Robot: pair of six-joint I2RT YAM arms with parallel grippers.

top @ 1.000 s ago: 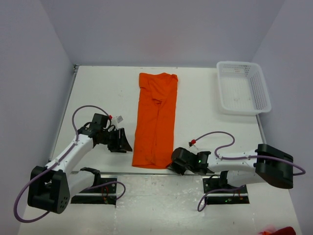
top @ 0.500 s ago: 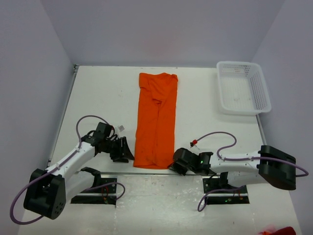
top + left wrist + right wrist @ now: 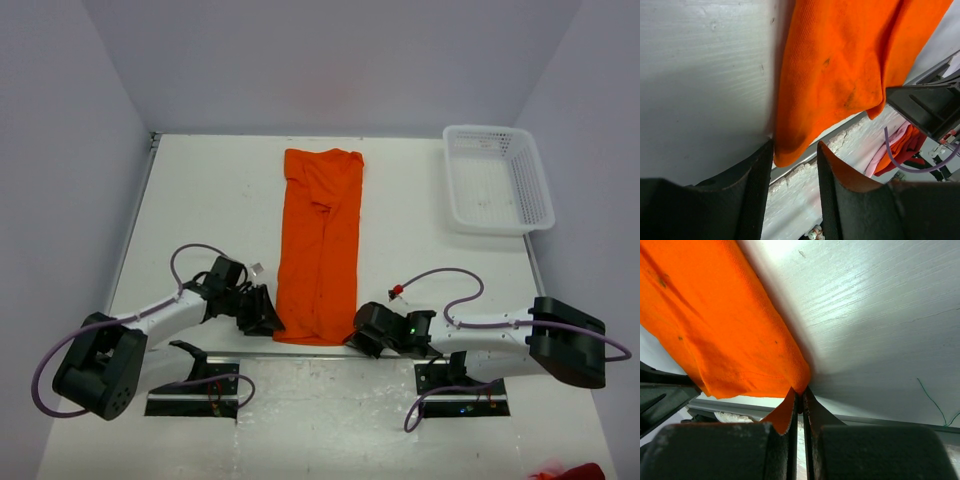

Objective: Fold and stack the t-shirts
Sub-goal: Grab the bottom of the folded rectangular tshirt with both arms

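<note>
One orange t-shirt (image 3: 320, 240) lies on the white table, folded lengthwise into a long strip that runs from the far middle to the near edge. My left gripper (image 3: 268, 318) is low at its near left corner. In the left wrist view the left gripper (image 3: 795, 150) is open, and the t-shirt (image 3: 840, 65) corner hangs just between the fingertips. My right gripper (image 3: 356, 338) is at the near right corner. The right wrist view shows the right gripper (image 3: 801, 390) shut on the t-shirt (image 3: 725, 335) corner.
A white basket (image 3: 498, 229) stands at the far right of the table. A bit of red-orange cloth (image 3: 570, 472) shows at the bottom right, off the table. The table's near edge runs just below both grippers.
My left arm has swung nearer and to the right, bringing its gripper up to the shirt's near left corner. The right gripper has stayed shut on the near right corner.
</note>
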